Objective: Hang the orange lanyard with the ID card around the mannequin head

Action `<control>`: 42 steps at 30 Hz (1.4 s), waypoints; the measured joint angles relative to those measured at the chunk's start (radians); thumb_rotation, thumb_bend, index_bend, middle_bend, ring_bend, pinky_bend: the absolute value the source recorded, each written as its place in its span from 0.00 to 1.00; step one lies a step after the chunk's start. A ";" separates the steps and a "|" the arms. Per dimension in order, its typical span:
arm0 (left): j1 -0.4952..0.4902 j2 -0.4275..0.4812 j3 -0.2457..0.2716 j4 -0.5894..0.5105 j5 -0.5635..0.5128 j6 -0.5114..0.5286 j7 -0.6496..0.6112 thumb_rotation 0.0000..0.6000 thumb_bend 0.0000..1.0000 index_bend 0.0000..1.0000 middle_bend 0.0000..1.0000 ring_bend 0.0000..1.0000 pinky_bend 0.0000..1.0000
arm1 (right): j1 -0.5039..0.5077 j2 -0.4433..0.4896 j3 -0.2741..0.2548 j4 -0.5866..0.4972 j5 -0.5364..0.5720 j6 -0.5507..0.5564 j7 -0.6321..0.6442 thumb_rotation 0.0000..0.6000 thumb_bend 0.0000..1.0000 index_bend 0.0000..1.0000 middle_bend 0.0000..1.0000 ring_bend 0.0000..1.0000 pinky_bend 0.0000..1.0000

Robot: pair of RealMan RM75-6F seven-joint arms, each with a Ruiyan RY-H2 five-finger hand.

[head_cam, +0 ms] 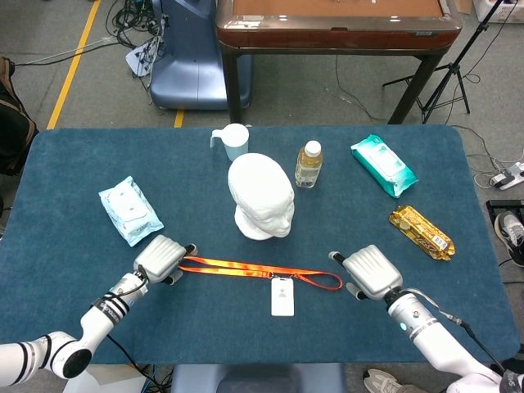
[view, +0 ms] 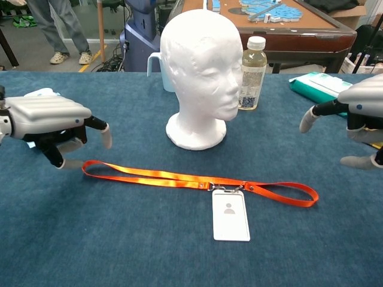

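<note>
A: Where lies the orange lanyard?

B: Stretched flat on the blue table, lower centre of the head view, in front of the mannequin head. Not around the head. ID card clipped at the middle of the strap, face up, hanging toward the bottom edge.

A: And the mannequin head itself?

B: Upright at the centre of the frame, white, face turned toward the lower right. Apart from the lanyard.

A: Left hand?

B: Left hand at the lower left, palm down, right at the left end of the lanyard loop. In the chest view, fingers curled downward, one fingertip beside the strap end, perhaps touching. Holding nothing.

A: Right hand?

B: Right hand at the lower right, just beside the right end of the loop. Fingers spread and bent downward, holding nothing.

A: Containers?

B: Clear bottle with a white cap, upright just right of the head, yellowish liquid inside, nearly full. White pitcher behind the head, upper centre; contents not visible.

A: Anything else?

B: Green wipes pack at the upper right, pale blue wipes pack at the left, golden snack packet at the right.
</note>
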 measured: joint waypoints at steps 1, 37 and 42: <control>-0.001 -0.007 -0.003 0.004 -0.003 -0.001 0.008 1.00 0.29 0.35 0.87 0.84 0.84 | -0.002 0.002 0.003 -0.001 0.002 -0.001 -0.001 1.00 0.34 0.25 0.94 1.00 1.00; -0.007 -0.225 -0.058 0.283 -0.011 -0.048 0.032 1.00 0.29 0.38 0.98 0.92 0.87 | -0.044 0.027 0.042 0.001 0.033 -0.054 -0.007 1.00 0.34 0.25 0.94 1.00 1.00; -0.008 -0.252 -0.064 0.315 0.002 -0.059 0.010 1.00 0.29 0.38 0.98 0.92 0.87 | -0.048 0.031 0.045 0.004 0.037 -0.061 -0.002 1.00 0.34 0.25 0.94 1.00 1.00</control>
